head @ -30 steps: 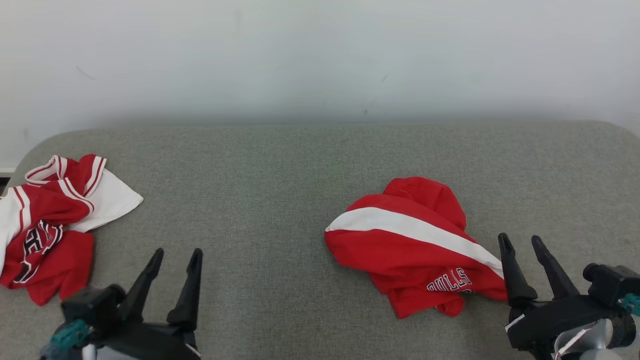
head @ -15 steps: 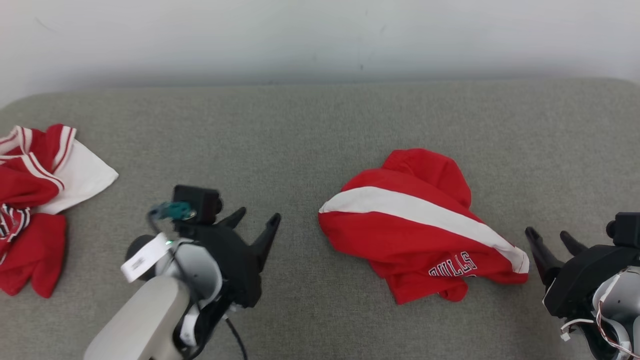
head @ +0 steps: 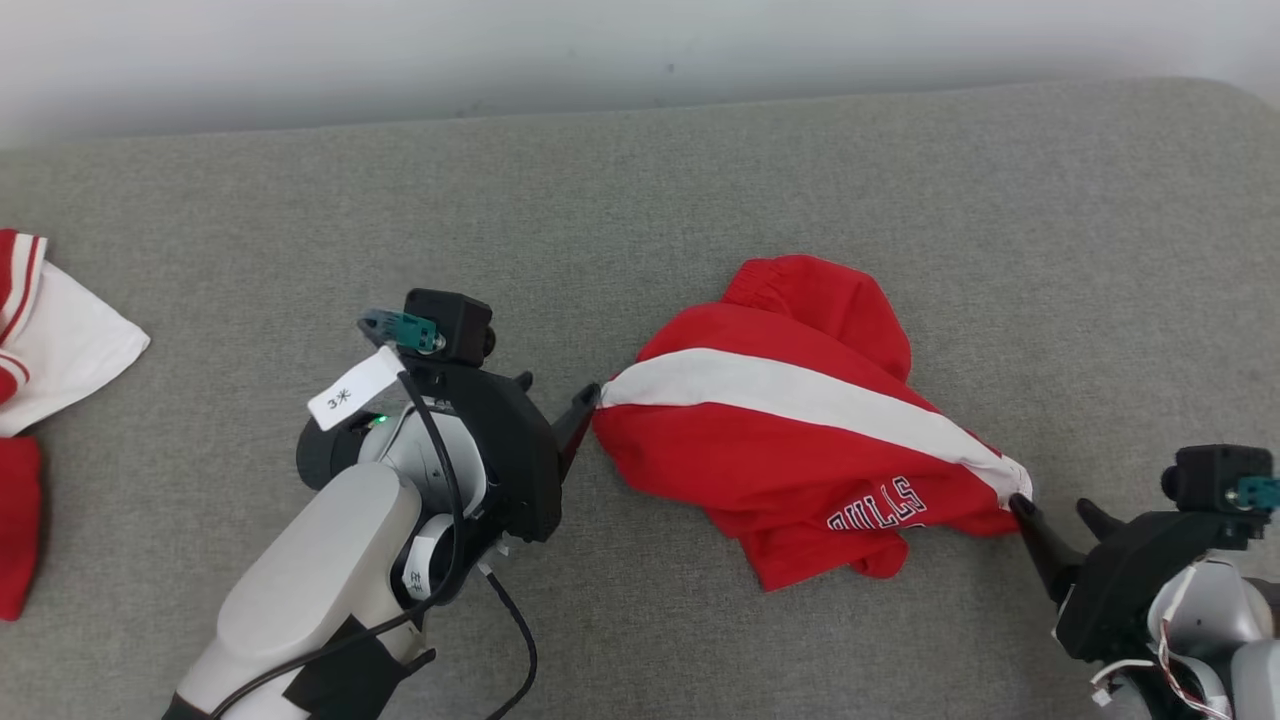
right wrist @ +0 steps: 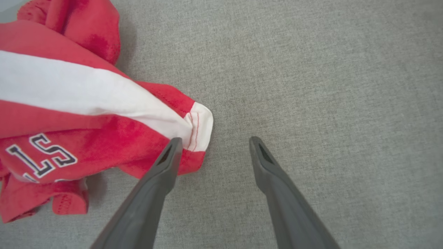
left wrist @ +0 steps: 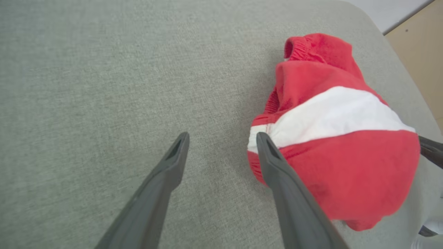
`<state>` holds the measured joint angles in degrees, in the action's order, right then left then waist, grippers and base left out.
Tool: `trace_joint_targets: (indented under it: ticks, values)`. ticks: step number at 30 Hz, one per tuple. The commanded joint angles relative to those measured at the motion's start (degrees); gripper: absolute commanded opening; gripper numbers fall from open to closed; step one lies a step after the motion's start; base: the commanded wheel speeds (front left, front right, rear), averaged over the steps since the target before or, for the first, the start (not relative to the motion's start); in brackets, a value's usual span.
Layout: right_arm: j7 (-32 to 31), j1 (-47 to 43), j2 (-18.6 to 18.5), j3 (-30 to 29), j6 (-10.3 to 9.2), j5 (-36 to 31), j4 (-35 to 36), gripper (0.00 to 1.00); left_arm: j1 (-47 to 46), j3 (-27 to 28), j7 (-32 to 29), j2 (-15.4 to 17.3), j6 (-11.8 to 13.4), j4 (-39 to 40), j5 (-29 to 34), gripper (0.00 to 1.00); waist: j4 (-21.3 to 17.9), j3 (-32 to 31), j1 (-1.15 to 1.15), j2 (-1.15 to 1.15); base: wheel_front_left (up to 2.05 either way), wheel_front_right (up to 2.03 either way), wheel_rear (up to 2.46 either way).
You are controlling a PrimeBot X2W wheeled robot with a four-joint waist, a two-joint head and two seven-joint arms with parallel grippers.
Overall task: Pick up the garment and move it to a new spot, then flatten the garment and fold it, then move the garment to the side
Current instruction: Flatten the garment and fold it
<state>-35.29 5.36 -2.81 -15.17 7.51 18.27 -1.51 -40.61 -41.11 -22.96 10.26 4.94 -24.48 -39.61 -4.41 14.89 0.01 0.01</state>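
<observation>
At the lower right of the head view, the right gripper (head: 1052,505) is spread, with one fingertip at the white-striped corner of the red garment (head: 800,440). Left of centre, the left gripper (head: 557,388), also spread, has a fingertip at the stripe's other end. The garment lies crumpled right of centre on the grey padded surface (head: 700,200). Another red-and-white garment (head: 60,350) sits at the left edge.

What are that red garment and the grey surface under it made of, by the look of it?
Red garment: soft matte fabric, perhaps cotton or polyester knit; it crumples in folds and shows stitched hems and a gathered waistband. Grey surface: matte woven cloth, like upholstery, with a fine flecked weave; what lies beneath is hidden.
</observation>
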Motion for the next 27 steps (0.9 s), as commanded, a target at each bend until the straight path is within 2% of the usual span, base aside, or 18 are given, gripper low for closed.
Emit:
trace_joint_targets:
  ticks: [1, 14, 22, 25, 27]
  values:
    - [0.4, 1.1, -0.2, 0.5, -0.04, 0.7, -0.4, 1.0, -0.7, -0.2, -0.6, 0.0, -0.5, -0.8, -0.4, 1.0, -0.4, 0.2, -0.01, -0.01, 0.0, 0.0, 0.0]
    - [0.4, 6.2, -0.2, 1.4, -0.04, -1.4, -3.0, 1.0, -0.9, 0.6, -4.9, -1.8, -3.4, -0.2, -6.0, 1.0, 0.6, 0.5, -0.01, -0.01, 0.0, 0.0, 0.0]
    - [-1.9, 7.6, -0.2, 1.6, -0.04, -2.2, -5.0, 1.0, -0.6, 0.7, -5.9, -1.8, -2.6, -0.2, -6.9, 1.0, 0.3, 1.2, -0.01, -0.01, 0.0, 0.0, 0.0]
    - [-2.4, 8.3, -0.2, 1.9, -0.04, -2.2, -6.2, 1.0, -0.8, 0.4, -6.4, -1.9, -2.4, -0.6, -7.0, 0.84, 0.1, 1.5, -0.01, -0.01, 0.0, 0.0, 0.0]
    - [-2.9, 8.2, -0.2, 2.4, -0.04, -1.2, -6.9, 1.0, -0.6, 0.2, -7.2, -1.9, -2.3, -0.7, -7.2, 0.81, 0.1, 1.6, -0.01, -0.01, 0.0, 0.0, 0.0]
